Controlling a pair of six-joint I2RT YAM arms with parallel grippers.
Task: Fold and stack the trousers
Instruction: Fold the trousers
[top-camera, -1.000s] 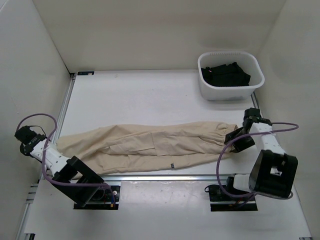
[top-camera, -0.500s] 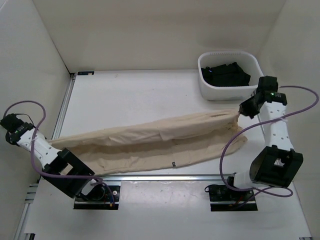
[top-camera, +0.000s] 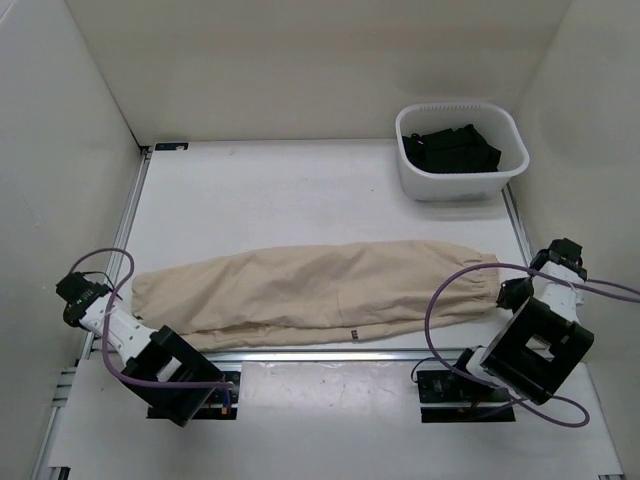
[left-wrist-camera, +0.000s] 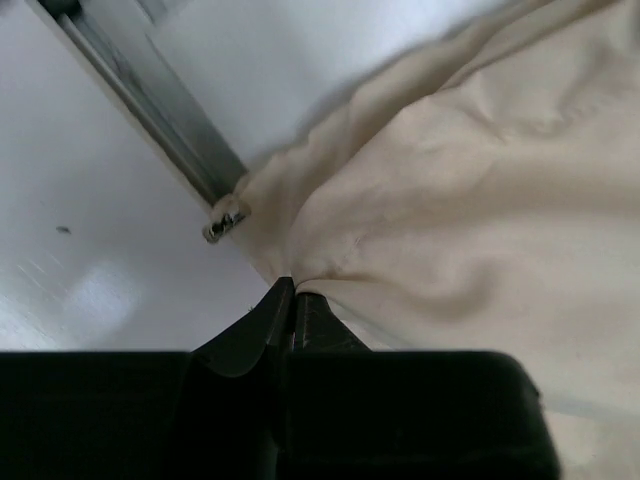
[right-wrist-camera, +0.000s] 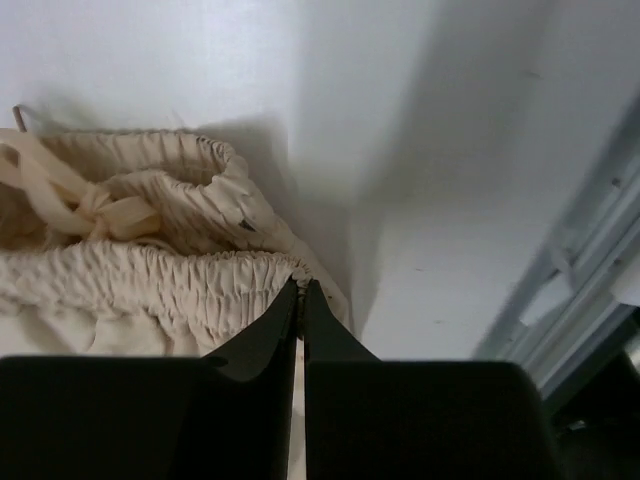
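Observation:
The beige trousers (top-camera: 320, 292) lie stretched left to right along the near part of the table, folded lengthwise. The elastic waistband (right-wrist-camera: 150, 270) with its drawstring is at the right end, the leg ends (left-wrist-camera: 450, 180) at the left. My left gripper (left-wrist-camera: 292, 290) is shut on the cloth at the left end, low by the table's left rail (top-camera: 125, 215). My right gripper (right-wrist-camera: 302, 290) is shut on the edge of the waistband at the right end, low near the table's right edge.
A white tub (top-camera: 460, 150) holding dark clothes stands at the back right. A metal rail (left-wrist-camera: 150, 110) runs past the left end of the trousers. White walls enclose the table on three sides.
Both grippers have lowered and pulled toward the near edge with the trousers. The cloth, lifted and slanted half a second ago, now lies flat and straight.

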